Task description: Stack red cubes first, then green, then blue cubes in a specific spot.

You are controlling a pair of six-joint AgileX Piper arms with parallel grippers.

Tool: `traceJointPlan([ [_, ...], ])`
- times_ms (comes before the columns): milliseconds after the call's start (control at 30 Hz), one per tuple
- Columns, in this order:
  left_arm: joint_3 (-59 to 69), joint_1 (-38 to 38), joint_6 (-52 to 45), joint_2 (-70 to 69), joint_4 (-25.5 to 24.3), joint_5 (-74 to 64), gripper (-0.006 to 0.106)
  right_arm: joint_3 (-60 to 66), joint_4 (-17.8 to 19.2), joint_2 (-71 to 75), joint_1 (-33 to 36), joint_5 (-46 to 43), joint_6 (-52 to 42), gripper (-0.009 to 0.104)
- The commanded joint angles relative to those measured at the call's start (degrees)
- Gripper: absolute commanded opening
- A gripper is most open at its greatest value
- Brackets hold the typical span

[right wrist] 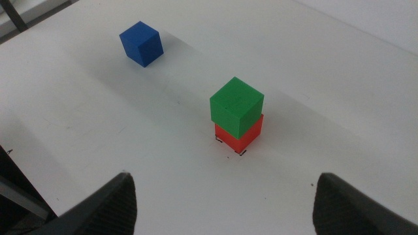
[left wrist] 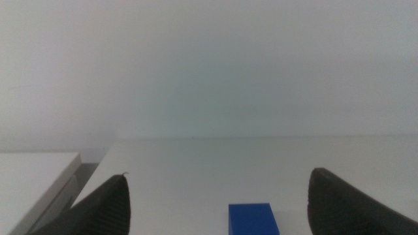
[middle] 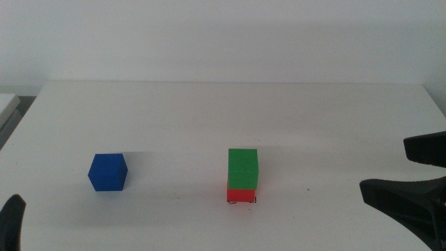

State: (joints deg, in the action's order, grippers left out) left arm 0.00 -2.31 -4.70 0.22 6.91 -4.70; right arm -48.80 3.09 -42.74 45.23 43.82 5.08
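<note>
In the middle view, one green cube (middle: 242,168) sits squarely on one red cube (middle: 241,195), and only a low strip of the red one shows beneath it. The marked spot (middle: 253,201) is almost wholly covered by that stack; just thin black corner ticks peek out at its base. One blue cube (middle: 108,172) rests alone on the white bench (middle: 223,111), well apart from the stack on its left side. The right claw (middle: 424,167) is cut off by the picture's right edge, its two dark jaws spread apart and empty. The left claw (middle: 11,222) shows only as a dark sliver at the lower left corner.

In the left wrist view, the left claw (left wrist: 222,209) has its jaws wide apart, and the blue cube (left wrist: 253,219), partly cut off, lies between them untouched.

In the right wrist view, the right claw (right wrist: 225,202) stands open, well short of the stack; the green cube (right wrist: 236,104), red cube (right wrist: 243,137), spot marks (right wrist: 230,149) and blue cube (right wrist: 141,43) all show.
</note>
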Motion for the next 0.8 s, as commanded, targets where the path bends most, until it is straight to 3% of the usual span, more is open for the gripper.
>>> traceJointPlan([
  [0, 0.0, 0.1, 0.2, -0.2, 0.5, 2.3, 0.091, 0.1, 0.1, 0.1, -0.3, -0.6, -0.3, 0.093],
  [200, -19.4, 0.7, 0.2, 17.9, 0.5, -11.5, 0.091, 0.1, 0.1, 0.1, -0.3, -0.6, -0.3, 0.093],
  [533, -62.2, 0.6, 1.5, 56.0, -1.5, -62.2, 0.091, 0.1, 0.1, 0.1, -0.3, -0.6, -0.3, 0.093],
  [767, -67.8, 0.6, 0.0, 71.8, -2.0, -58.9, 0.091, 0.1, 0.1, 0.1, -0.3, -0.6, -0.3, 0.093],
])
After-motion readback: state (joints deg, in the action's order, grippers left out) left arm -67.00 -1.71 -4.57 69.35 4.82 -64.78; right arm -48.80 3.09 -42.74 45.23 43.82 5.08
